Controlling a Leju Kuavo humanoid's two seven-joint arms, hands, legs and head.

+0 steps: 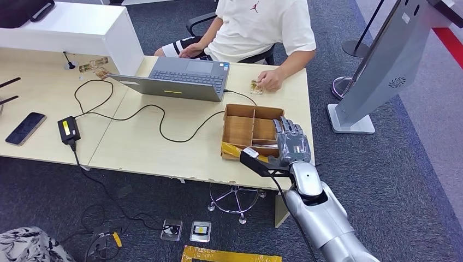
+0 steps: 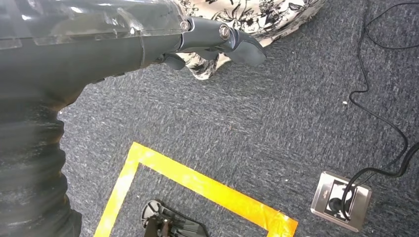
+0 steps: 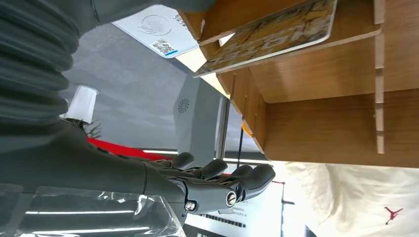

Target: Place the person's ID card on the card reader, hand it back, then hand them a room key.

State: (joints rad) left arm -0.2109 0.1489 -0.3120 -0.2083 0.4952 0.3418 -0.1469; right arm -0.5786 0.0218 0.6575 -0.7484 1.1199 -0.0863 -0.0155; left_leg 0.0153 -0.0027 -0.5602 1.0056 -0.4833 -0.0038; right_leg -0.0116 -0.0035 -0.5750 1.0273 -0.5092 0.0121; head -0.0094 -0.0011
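The right hand (image 1: pixel 292 141), empty with fingers loosely extended over the wooden box (image 1: pixel 252 130), could snag a divider while reaching for the key card (image 3: pixel 271 35).

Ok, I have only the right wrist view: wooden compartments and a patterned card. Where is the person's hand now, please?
Observer: The person's hand rests at the far edge of the pale wooden table, next to a small card, right of the grey laptop.
Operator: And my right hand, relative to the whole box?
Observer: The right hand is over the near right corner of the brown divided wooden box.
Operator: The left hand?
Observer: The left hand hangs over grey carpet near yellow floor tape, its fingers holding nothing.
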